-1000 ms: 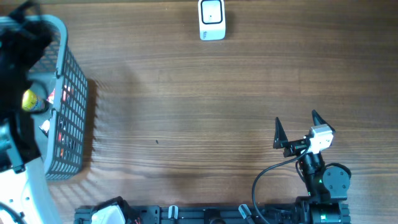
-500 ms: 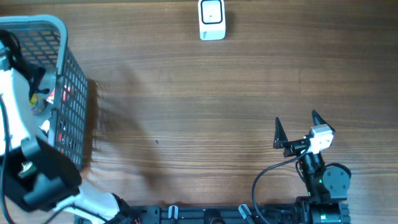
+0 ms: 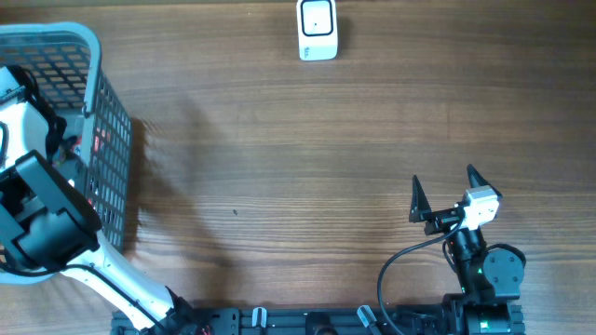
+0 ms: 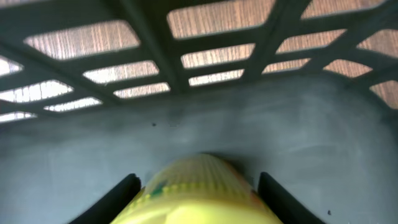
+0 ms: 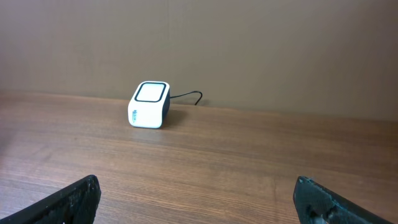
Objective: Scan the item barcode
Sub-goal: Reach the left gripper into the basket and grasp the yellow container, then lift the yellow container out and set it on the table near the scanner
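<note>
- The left arm (image 3: 37,214) is seen from overhead reaching into the basket (image 3: 110,158) at the table's (image 3: 279,167) left edge; both are cut off by the frame.
- The left gripper (image 4: 199,180) is partly hidden under that arm from overhead.
- In the left wrist view, its fingers (image 4: 121,196) are set on either side of a yellow item (image 4: 199,196), low against the basket's wall.
- Whether the item is clamped or only flanked cannot be told through the blur.
- Only the item's rounded top is shown; its lower part is cut off and its print cannot be read.
- Red patches behind the basket's mesh are too small to identify.
- The right gripper (image 3: 444,179) is held wide apart and empty, near the table's front right.
- The scanner (image 3: 318,30) is stood at the far edge, well apart from the basket; its cable (image 5: 186,96) is partly hidden behind it.
</note>
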